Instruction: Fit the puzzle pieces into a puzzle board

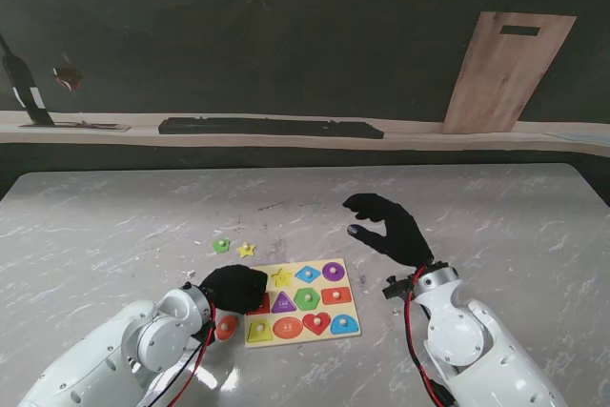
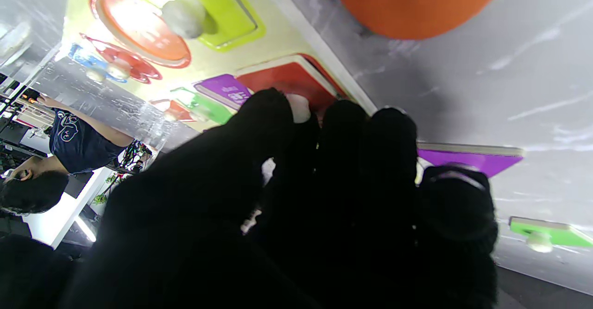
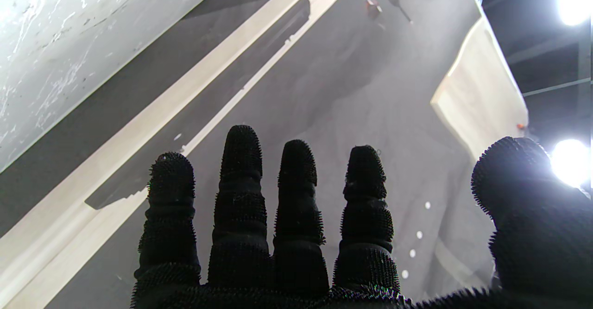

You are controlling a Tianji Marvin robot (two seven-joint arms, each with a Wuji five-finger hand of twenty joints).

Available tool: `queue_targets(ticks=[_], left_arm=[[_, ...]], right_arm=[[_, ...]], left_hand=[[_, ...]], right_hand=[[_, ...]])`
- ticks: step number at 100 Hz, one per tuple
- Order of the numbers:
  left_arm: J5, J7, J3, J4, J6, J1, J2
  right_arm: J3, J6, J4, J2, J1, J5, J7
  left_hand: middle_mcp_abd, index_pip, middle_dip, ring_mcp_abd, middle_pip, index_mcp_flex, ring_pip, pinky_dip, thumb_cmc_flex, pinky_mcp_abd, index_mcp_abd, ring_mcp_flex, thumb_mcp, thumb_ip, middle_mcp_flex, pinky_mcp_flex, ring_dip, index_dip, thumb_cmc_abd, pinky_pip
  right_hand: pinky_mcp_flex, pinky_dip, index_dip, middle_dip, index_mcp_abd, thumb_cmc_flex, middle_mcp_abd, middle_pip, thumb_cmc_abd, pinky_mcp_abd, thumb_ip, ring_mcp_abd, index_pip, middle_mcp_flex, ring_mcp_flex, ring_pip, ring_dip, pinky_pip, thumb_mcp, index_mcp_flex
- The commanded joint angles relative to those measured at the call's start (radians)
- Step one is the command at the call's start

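**benchrat:** So your left hand (image 1: 234, 288) is bunched up at the left edge of the puzzle board (image 1: 303, 329), lower middle of the stand view. In the left wrist view the fingers (image 2: 345, 128) are pressed together over the red piece (image 2: 289, 79), and there's a pale knob (image 2: 299, 107) peeking between two of them. Looks like a pinch on that knob, but I can't tell for sure that the grip is closed on it; the glove covers the contact.

**mx_ops:** And the right one?

**benchrat:** Your right hand (image 1: 389, 229) is spread wide, holding nothing, hovering just past the board's upper right corner. Its wrist view mostly shows the far wall.

**mx_ops:** What would you worry about?

**benchrat:** My guess: the red piece sits a bit proud or skewed in its recess. Push down off-centre and it jams on the rim, or the whole board slides, since nothing's bracing it. Also, an orange piece (image 1: 226, 327) sits loose just left of the board's lower corner, right by your left wrist, and a sweep could knock it away. The green piece (image 1: 221, 245) and yellow star (image 1: 247, 250) farther up the frame are out of the way. There's a purple piece (image 2: 468, 157) right by the fingertips too, so you could nudge that.
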Motion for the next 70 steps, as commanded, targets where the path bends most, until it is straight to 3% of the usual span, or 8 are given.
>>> queue_targets(ticks=[1, 36, 70], left_arm=[[-0.009, -0.010, 0.007, 0.009, 0.003, -0.001, -0.003], [0.051, 0.004, 0.013, 0.018, -0.015, -0.003, 0.005], [0.066, 0.015, 0.040, 0.052, -0.042, -0.031, 0.006]], right_arm=[[-0.001, 0.001, -0.004, -0.006, -0.006, -0.003, -0.004], [0.003, -0.003, -0.007, -0.005, -0.010, -0.004, -0.004], [0.007, -0.004, -0.011, -0.005, -0.014, -0.003, -0.005]], left_hand=[[0.032, 0.035, -0.017, -0.012, -0.026, -0.025, 0.032, 0.000, 0.012, -0.054, -0.007, -0.015, 0.007, 0.029, 0.002, -0.003, -0.007, 0.007, 0.003, 0.067], [0.014, 0.037, 0.001, -0.020, -0.030, -0.054, 0.027, 0.003, 0.013, -0.060, -0.035, -0.041, -0.013, 0.027, -0.026, -0.024, -0.003, 0.012, 0.031, 0.050], [-0.010, 0.083, 0.056, -0.025, -0.026, -0.121, 0.014, 0.010, 0.033, -0.070, -0.066, -0.082, -0.074, 0.011, -0.073, -0.060, 0.004, 0.073, 0.047, 0.017]], right_hand=[[-0.008, 0.017, 0.013, 0.004, -0.030, 0.009, -0.009, -0.017, 0.016, 0.011, 0.020, -0.004, 0.002, -0.006, -0.003, 0.008, 0.009, 0.004, -0.031, 0.020], [-0.008, 0.017, 0.013, 0.004, -0.030, 0.009, -0.010, -0.017, 0.016, 0.010, 0.020, -0.003, 0.001, -0.005, -0.002, 0.008, 0.009, 0.005, -0.032, 0.019], [-0.008, 0.017, 0.013, 0.004, -0.030, 0.009, -0.008, -0.017, 0.016, 0.011, 0.020, -0.003, 0.001, -0.005, -0.002, 0.008, 0.009, 0.005, -0.033, 0.020]])
